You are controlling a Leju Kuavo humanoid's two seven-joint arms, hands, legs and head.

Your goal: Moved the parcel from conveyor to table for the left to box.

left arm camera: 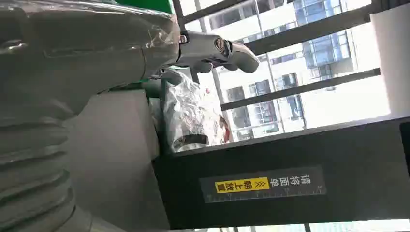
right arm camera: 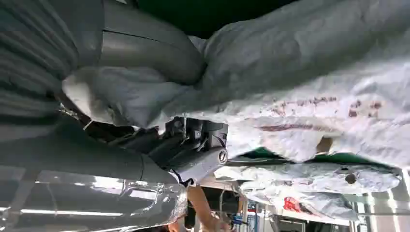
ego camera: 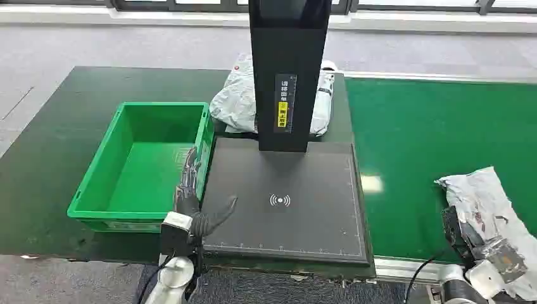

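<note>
Both hands sit at the near edge. Right hand [ego camera: 484, 250] grips a crumpled white parcel [ego camera: 484, 199] lying on the green conveyor [ego camera: 411, 126], thumb and fingers [right arm camera: 193, 140] clamped on the plastic. Left hand [ego camera: 193, 209] rests at the dark scanner pad [ego camera: 285, 202], beside the green box [ego camera: 142, 164], fingers apart and holding nothing. Another grey parcel [ego camera: 237, 98] lies on the dark surface [ego camera: 50, 158] behind the scanner's black post [ego camera: 288, 69].
</note>
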